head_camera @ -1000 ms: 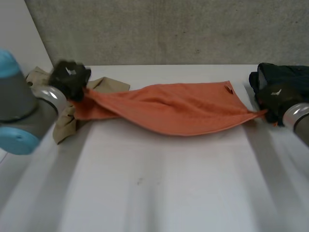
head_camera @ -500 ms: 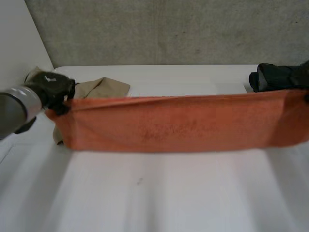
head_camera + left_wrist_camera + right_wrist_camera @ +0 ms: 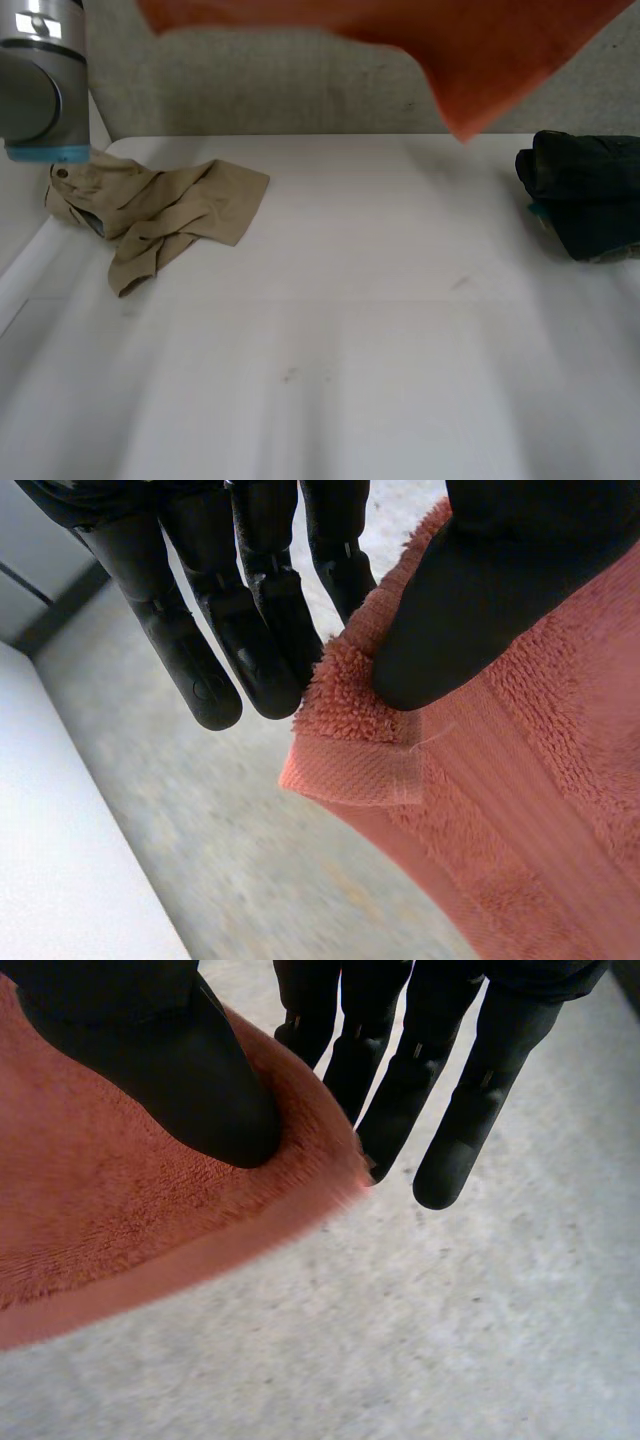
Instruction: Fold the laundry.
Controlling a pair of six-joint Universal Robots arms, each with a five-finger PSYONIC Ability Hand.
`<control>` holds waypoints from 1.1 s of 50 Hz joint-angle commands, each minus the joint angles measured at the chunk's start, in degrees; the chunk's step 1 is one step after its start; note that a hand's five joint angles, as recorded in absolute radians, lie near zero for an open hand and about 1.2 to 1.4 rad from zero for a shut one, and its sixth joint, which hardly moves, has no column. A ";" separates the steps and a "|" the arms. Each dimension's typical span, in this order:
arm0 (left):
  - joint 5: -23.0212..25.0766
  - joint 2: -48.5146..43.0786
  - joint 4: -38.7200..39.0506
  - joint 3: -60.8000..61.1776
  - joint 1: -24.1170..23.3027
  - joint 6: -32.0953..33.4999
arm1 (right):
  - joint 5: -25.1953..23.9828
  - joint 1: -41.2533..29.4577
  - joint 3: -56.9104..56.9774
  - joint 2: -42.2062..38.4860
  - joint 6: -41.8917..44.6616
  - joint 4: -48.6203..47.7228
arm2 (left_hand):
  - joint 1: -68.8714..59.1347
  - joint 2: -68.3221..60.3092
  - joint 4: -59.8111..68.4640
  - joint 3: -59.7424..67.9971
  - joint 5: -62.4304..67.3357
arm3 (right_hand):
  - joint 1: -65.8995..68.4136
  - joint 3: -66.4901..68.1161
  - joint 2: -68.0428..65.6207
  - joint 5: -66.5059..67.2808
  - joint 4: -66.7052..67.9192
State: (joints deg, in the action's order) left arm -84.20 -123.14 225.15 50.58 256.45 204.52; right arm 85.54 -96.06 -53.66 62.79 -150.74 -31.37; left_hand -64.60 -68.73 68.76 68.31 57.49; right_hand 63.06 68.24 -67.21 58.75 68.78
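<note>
Orange towel hangs high above the worktop, soft and floppy, left robot hand pinching a hemmed corner, right robot hand pinching its edge, and corners look the safest hold.

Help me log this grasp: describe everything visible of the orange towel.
The orange towel is thick, looped terry with a flat woven band and hem along its edge. It hangs in the air above the white table, clear of it, one part drooping to a point. The left hand pinches it by a hemmed corner between thumb and fingers; the right hand pinches another edge likewise.
</note>
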 commanded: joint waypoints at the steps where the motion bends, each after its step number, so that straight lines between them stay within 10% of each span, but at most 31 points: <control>1: -0.09 -0.43 -5.86 10.49 0.36 -0.26 | -3.44 -0.71 -3.55 -2.84 0.45 6.49 | -15.40 -11.27 11.24 11.69 12.51 | 16.94 11.76 -12.79 11.25 11.22; 16: -0.08 -4.04 -21.31 32.73 -1.83 3.77 | -6.96 -0.27 -17.08 -11.55 7.64 26.88 | -15.40 -11.27 11.24 11.69 12.51 | 16.94 11.76 -12.79 11.25 11.22; 25: -4.21 16.40 -50.47 50.02 -1.05 12.66 | -6.26 4.20 -34.30 4.95 24.86 47.08 | -15.40 -11.27 11.24 11.69 12.51 | 16.94 11.76 -12.79 11.25 11.22; 33: -3.69 31.29 -61.41 58.58 -0.78 14.59 | -8.28 12.21 -45.12 18.24 41.58 58.36 | -15.40 -11.27 11.24 11.69 12.51 | 16.94 11.76 -12.79 11.25 11.22; 55: -5.61 0.83 -33.99 30.93 -1.92 16.09 | -3.01 2.02 -20.35 -8.81 20.05 24.87 | -15.40 -11.27 11.24 11.69 12.51 | 16.94 11.76 -12.79 11.25 11.22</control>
State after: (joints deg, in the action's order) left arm -87.72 -111.07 187.67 93.25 255.35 220.50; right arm 78.33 -92.15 -83.90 62.80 -127.66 2.10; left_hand -64.60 -68.86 68.96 68.46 57.49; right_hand 63.06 68.25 -67.65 58.75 68.78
